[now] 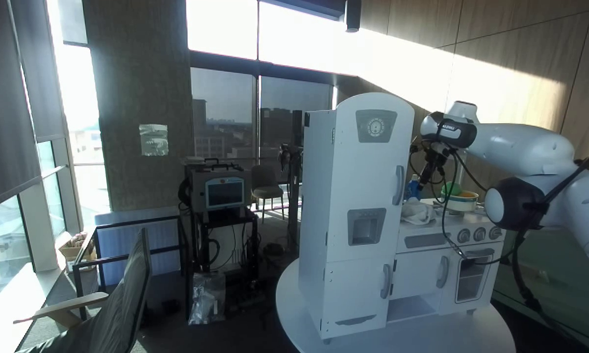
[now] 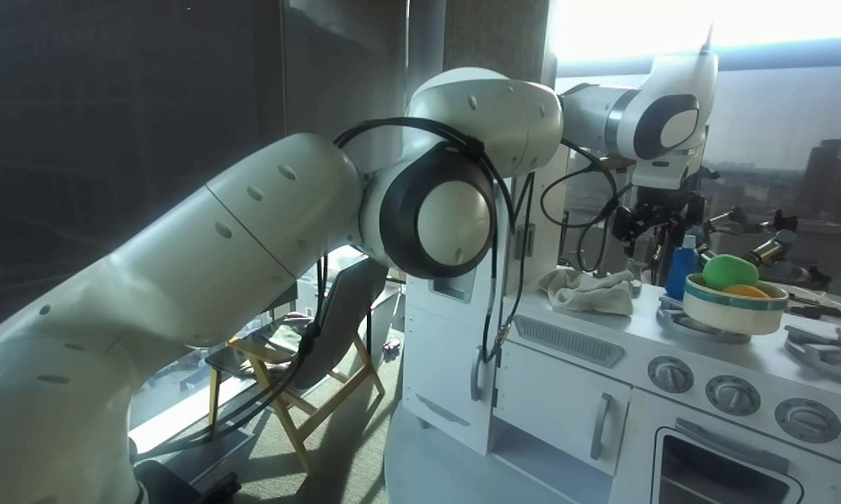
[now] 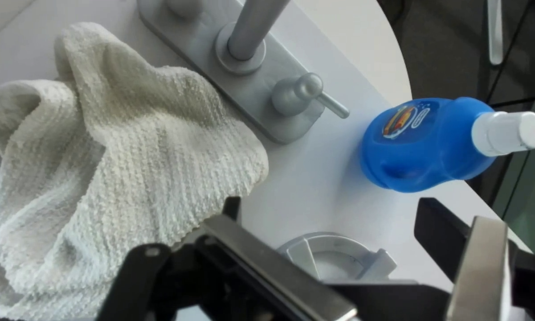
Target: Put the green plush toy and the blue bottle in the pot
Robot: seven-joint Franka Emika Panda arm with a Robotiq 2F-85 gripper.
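1 of 2 done: green plush toy (image 2: 730,271) sat in the pot (image 2: 732,313), beside an orange item (image 2: 746,290). Not done: blue bottle (image 2: 682,269), upright on the counter (image 3: 303,191) near the pot, outside it. The gripper (image 3: 332,214), jaws spread wide, held nothing. Both exterior views showed pot and toy; wrist view didn't, but only it showed the bottle's label (image 3: 405,121).

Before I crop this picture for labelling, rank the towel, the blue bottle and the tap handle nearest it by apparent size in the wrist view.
Largest to smallest, each step clear:
towel
blue bottle
tap handle
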